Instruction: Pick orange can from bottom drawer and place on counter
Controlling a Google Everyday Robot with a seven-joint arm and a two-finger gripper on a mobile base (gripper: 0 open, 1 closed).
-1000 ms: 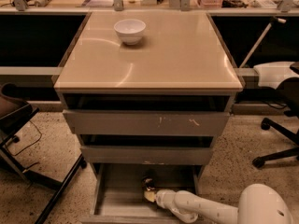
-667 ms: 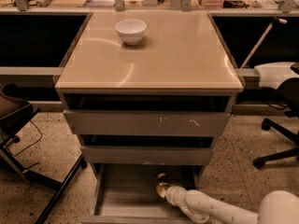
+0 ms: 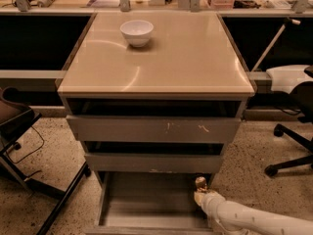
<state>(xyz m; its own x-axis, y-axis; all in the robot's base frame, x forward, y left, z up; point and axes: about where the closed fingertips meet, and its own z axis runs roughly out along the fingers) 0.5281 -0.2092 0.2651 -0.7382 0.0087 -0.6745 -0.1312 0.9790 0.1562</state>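
The bottom drawer [image 3: 146,202] is pulled open below the cabinet, and its grey floor is bare. My gripper [image 3: 199,192] is on the end of the white arm that reaches in from the lower right. It sits at the drawer's far right corner, just under the drawer above. It appears shut on the orange can [image 3: 200,182], a small coppery object at its tip, held near the drawer's right wall. The beige counter [image 3: 161,62] tops the cabinet and is well above the gripper.
A white bowl [image 3: 137,32] stands on the counter at the back left. The scratched grey drawer front [image 3: 156,129] and another drawer [image 3: 151,163] overhang the open one. An office chair [image 3: 293,146] stands at the right. A dark chair frame [image 3: 19,131] stands at the left.
My gripper has moved to the right, from the drawer's middle to its right back corner. The can moved with it and sits slightly higher.
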